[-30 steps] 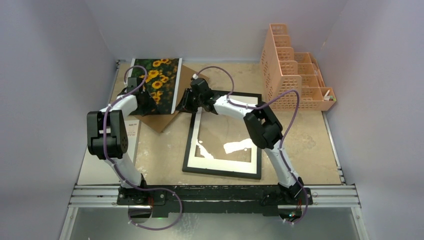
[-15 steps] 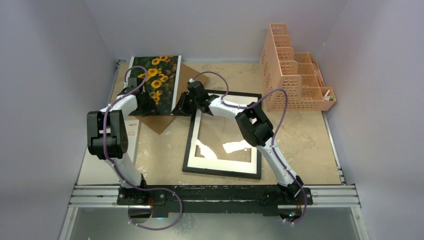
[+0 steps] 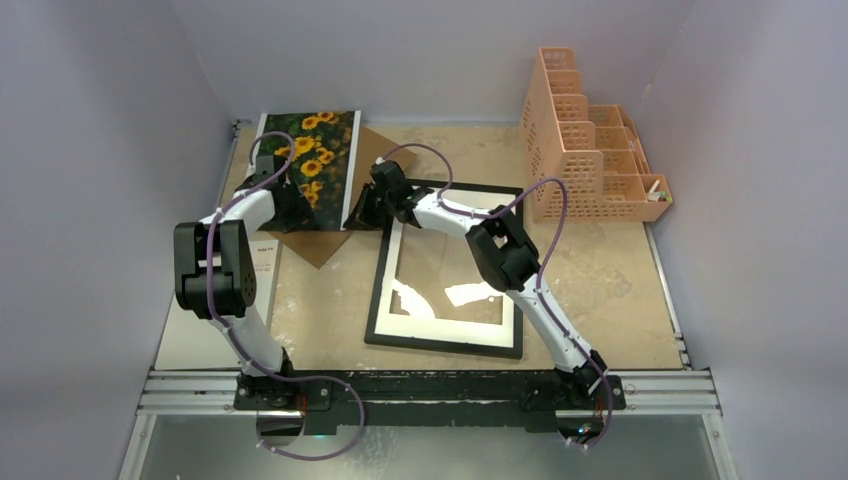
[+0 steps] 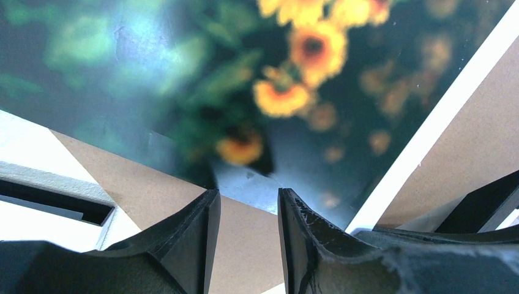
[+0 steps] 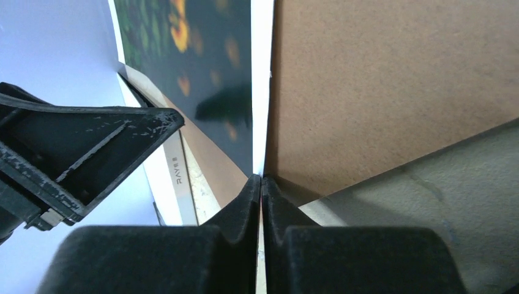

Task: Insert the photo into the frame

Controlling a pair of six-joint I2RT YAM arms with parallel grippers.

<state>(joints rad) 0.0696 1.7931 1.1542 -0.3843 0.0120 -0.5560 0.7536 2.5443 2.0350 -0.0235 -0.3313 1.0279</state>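
The photo, yellow sunflowers on dark green with a white border, lies on a brown backing board at the back left. My right gripper is shut on the near right corner of the photo's white border; its jaws meet on that thin edge, with the photo to the left and the board to the right. My left gripper stands open at the photo's near edge, its tips over that edge. The black frame lies flat mid-table, its glass glinting.
A peach mesh organizer stands at the back right. A white leaflet lies by the left arm. The left gripper's black body sits close beside the right jaws. Grey walls close in on three sides.
My right gripper has slid a little left to the photo's corner and shut on its white edge. The left arm and the frame have not moved.
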